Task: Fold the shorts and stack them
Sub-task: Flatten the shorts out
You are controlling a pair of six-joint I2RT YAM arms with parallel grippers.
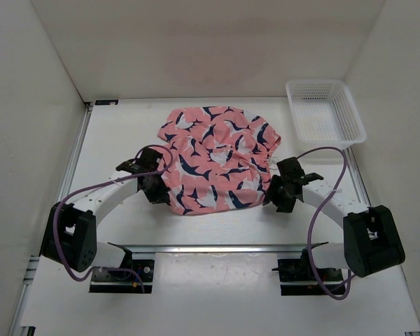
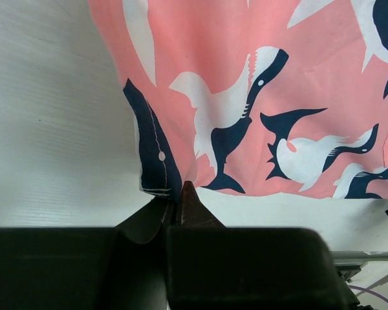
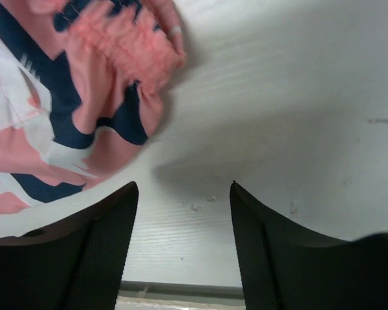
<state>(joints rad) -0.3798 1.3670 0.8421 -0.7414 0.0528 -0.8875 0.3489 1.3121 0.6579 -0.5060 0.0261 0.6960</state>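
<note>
The salmon-pink shorts [image 1: 217,157] with navy and white shark shapes lie bunched in the middle of the table. My left gripper [image 1: 161,190] is at their near left edge. In the left wrist view it [image 2: 180,194] is shut on a navy hem corner of the shorts [image 2: 258,97]. My right gripper [image 1: 274,196] sits at the shorts' near right edge. In the right wrist view it [image 3: 184,190] is open and empty over bare table, with the gathered edge of the shorts [image 3: 64,97] to its upper left, not touching the fingers.
A white plastic mesh basket [image 1: 320,82] stands at the back right of the table. White walls close in the left, back and right sides. The table's metal front rail [image 1: 210,248] runs between the arm bases.
</note>
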